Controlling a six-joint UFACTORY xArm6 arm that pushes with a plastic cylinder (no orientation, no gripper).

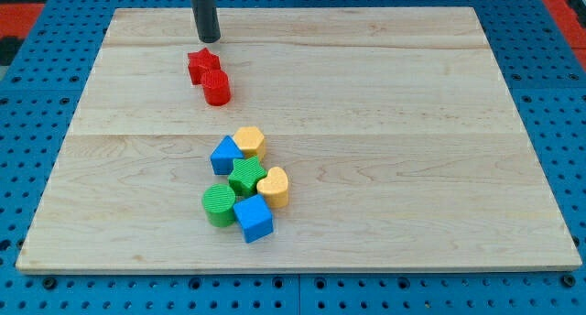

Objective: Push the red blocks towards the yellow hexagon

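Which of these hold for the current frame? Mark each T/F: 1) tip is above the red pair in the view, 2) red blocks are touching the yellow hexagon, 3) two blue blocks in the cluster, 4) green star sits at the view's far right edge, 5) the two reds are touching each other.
1) True. My tip sits just toward the view's top from the red star.
2) False. The red star and the red cylinder lie well apart from the yellow hexagon, with bare board between.
3) True. A blue block and a blue cube.
4) False. The green star is mid-cluster, near the board's centre.
5) True. They sit against each other.
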